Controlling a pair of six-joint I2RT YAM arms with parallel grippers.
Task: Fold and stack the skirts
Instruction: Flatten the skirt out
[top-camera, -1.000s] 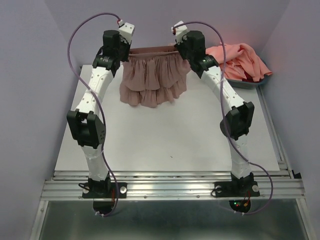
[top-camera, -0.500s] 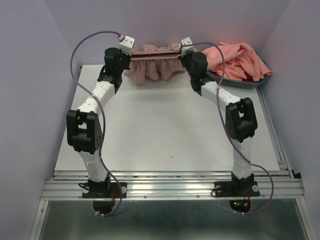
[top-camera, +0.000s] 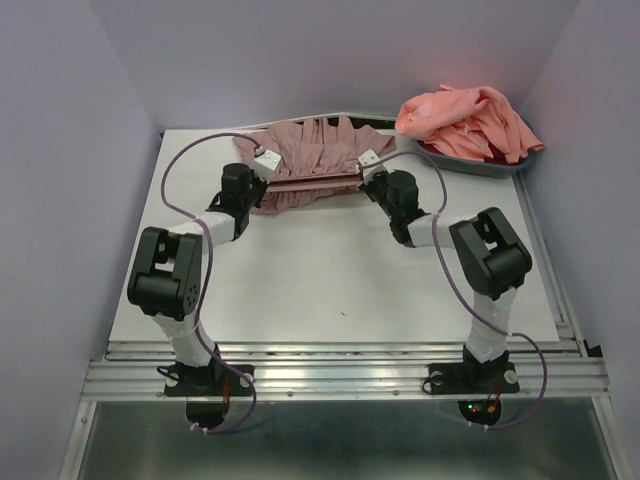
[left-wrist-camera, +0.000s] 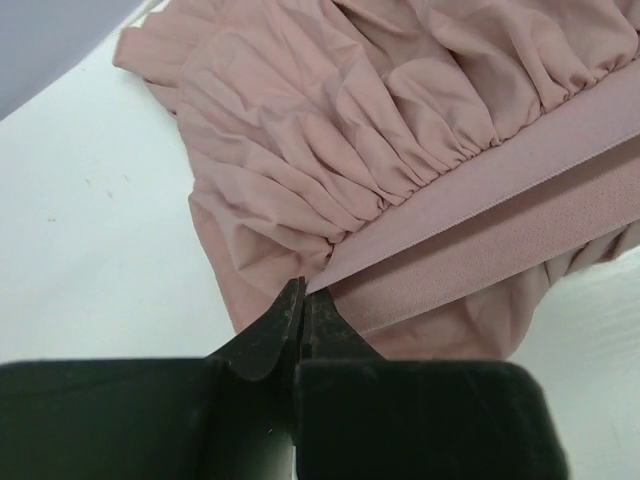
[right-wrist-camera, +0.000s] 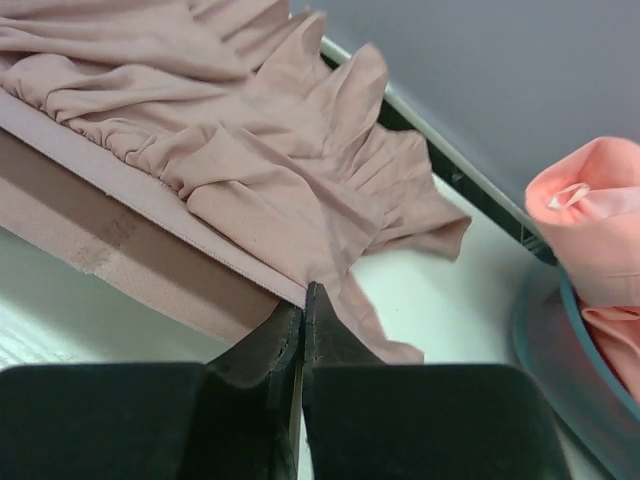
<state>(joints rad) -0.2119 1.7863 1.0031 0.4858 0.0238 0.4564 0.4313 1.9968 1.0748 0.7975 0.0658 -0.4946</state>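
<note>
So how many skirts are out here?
2. The mauve skirt lies far middle, pinched by the left tool and right tool; the coral skirt is heaped in the far-right bin. Others may hide underneath.

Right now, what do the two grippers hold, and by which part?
Both hold the mauve-pink skirt by its waistband: left gripper at one end, right gripper at the other.

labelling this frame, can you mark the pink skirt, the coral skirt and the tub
pink skirt (top-camera: 310, 152), top view, gathered fabric beyond the waistband
coral skirt (top-camera: 465, 115), top view, middle of the heap
tub (top-camera: 485, 168), top view, near rim
</note>
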